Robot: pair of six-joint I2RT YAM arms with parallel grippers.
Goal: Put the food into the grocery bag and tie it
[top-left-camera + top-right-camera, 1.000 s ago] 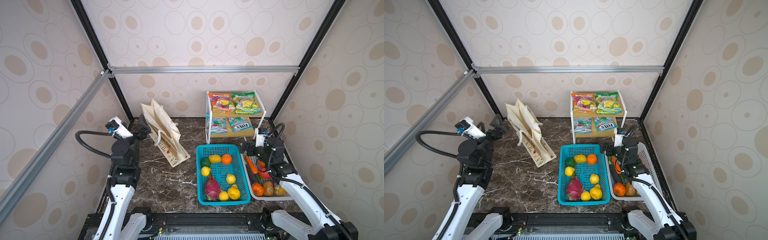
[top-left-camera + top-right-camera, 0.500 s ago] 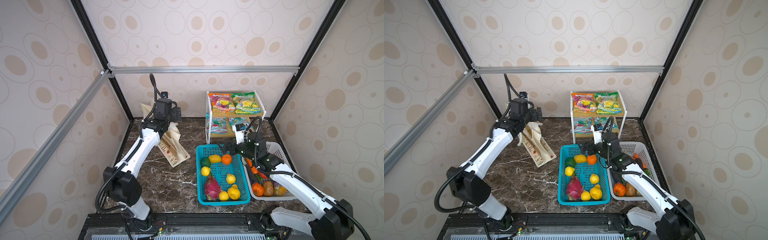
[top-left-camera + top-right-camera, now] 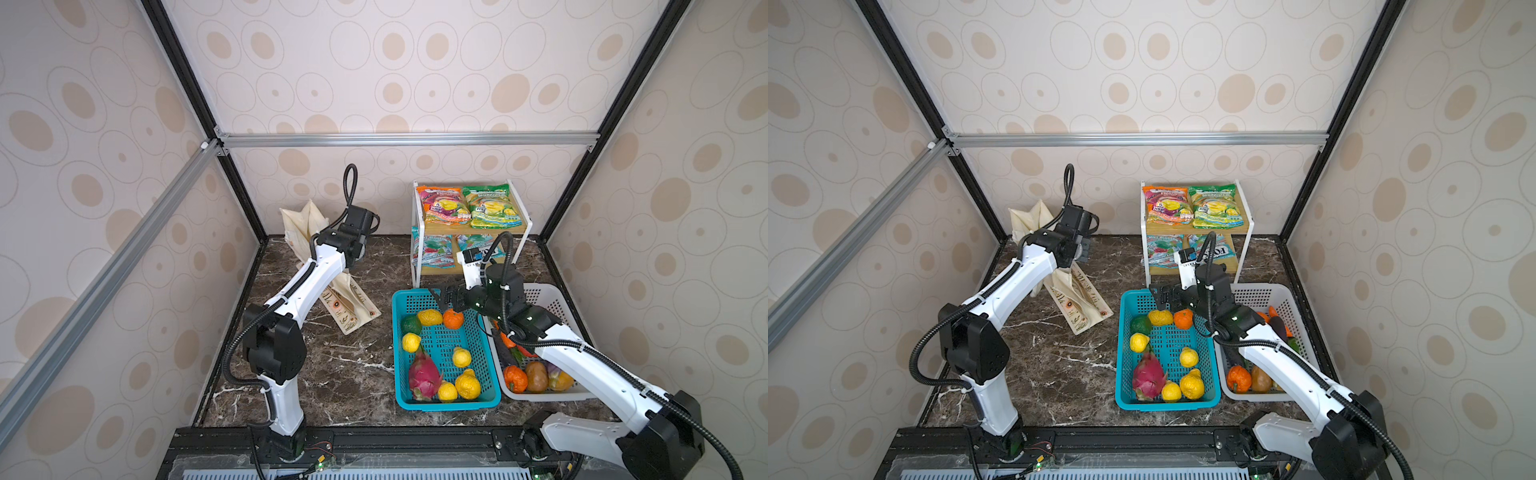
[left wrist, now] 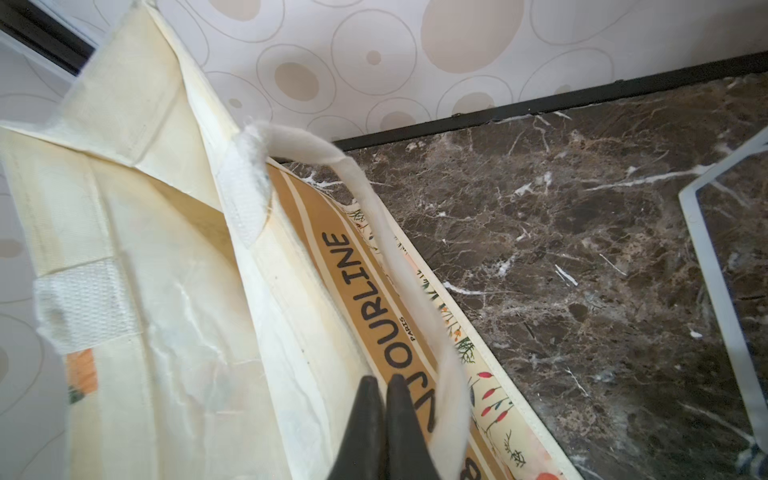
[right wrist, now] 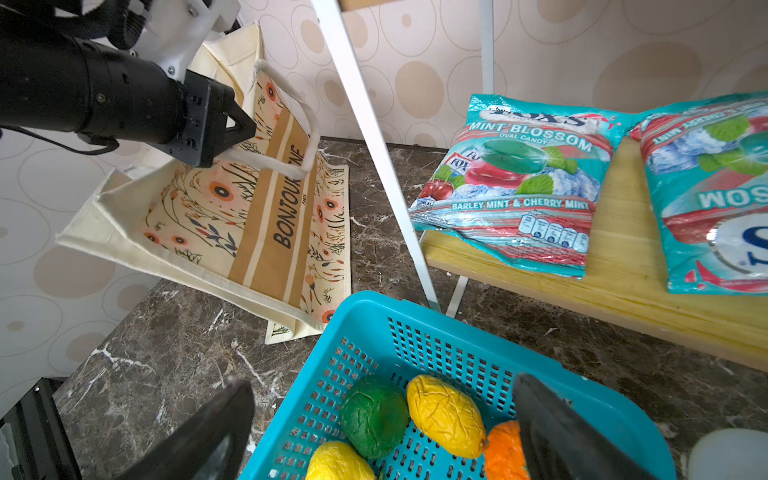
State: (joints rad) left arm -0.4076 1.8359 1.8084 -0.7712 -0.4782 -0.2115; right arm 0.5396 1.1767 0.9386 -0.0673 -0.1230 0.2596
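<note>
- Left gripper: jaws together at grocery bag mouth; cannot tell if cloth is pinched.
- Right gripper: jaws apart, above teal basket, over lemon-like fruit.
- Grocery bag: leaning, back-left of tabletop.

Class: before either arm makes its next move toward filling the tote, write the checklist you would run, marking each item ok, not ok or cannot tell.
1. Left gripper jaws shut at the grocery bag rim: ok.
2. Fabric truly pinched between them: cannot tell.
3. Bag standing upright: not ok, it leans steeply.
4. Right gripper jaws open, empty, above the teal basket: ok.
5. Yellow fruit beneath them clear of neighbours: not ok, it lies against a green fruit.
</note>
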